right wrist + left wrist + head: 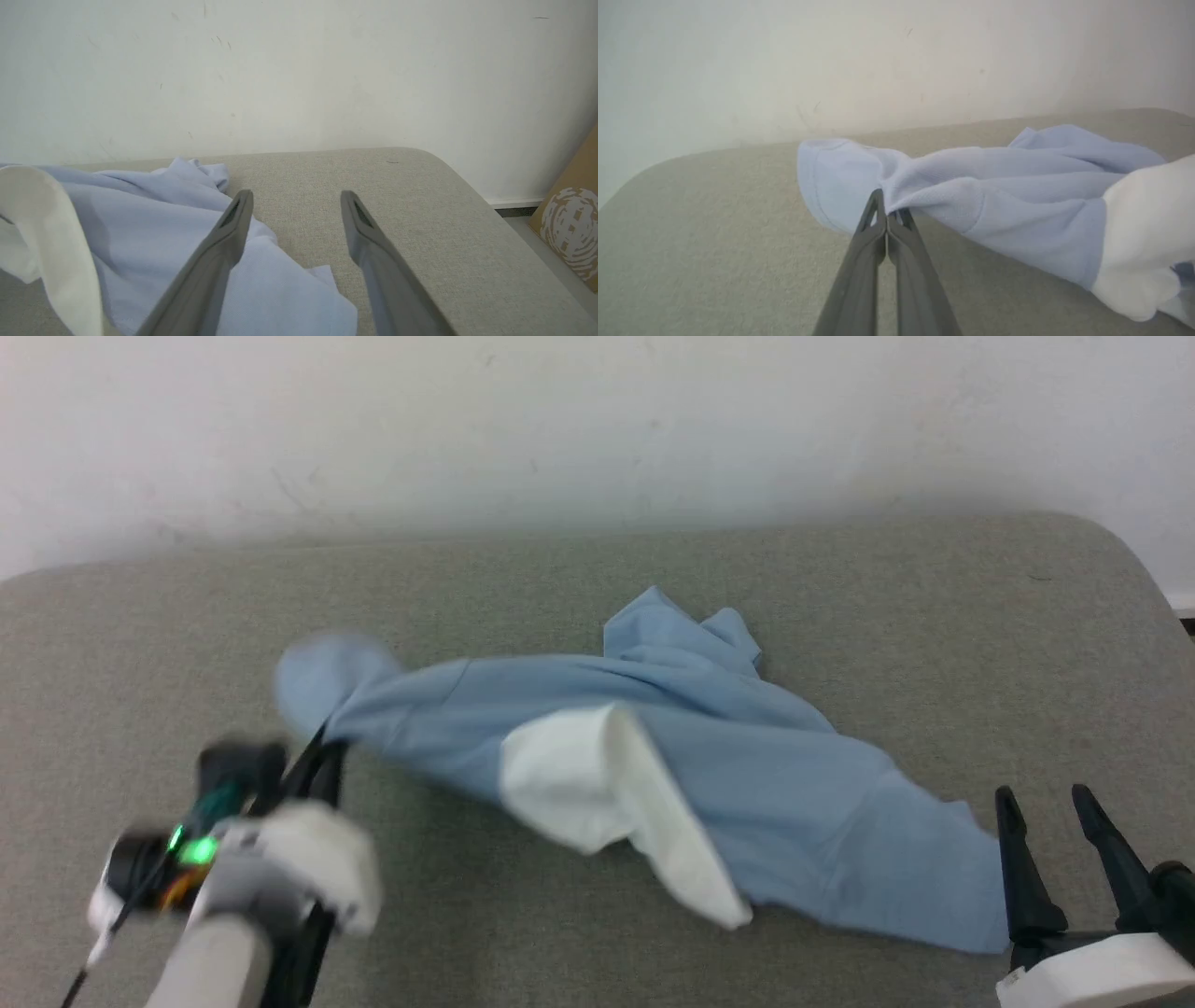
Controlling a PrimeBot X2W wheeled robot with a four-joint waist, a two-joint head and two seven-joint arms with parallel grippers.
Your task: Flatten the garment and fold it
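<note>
Grey-beige woven upholstery [560, 588], flat and round-cornered, backed by a scuffed white wall [560, 429]. Crumpled across the middle, one garment [747, 775]: light blue soft knit, bunched into long ridges running left to right, with a broad white panel [597, 775] flopped toward the near edge and a rounded, hemmed sleeve end [322, 686] at the far left.

At that left end, the left gripper [322, 751], motion-blurred from the head camera. Seen sharply from its own wrist: two long dark fingers [859, 270] clenched together on a fold of blue knit just behind the sleeve hem, sleeve fanned out beyond the tips, ridged cloth trailing off toward the white panel.

At the garment's opposite end, by the lower right corner of the cloth, the right gripper [1044, 795]: jaws spread wide, nothing between them. From its wrist camera, one finger [210, 261] over the pale blue edge, the other over bare upholstery; no contact with the fabric.

Beyond the surface's right corner, one brown cardboard box [572, 224] printed with a pale round pattern.

Count: one garment, one white panel, two grippers, two fingers apiece, one box.
</note>
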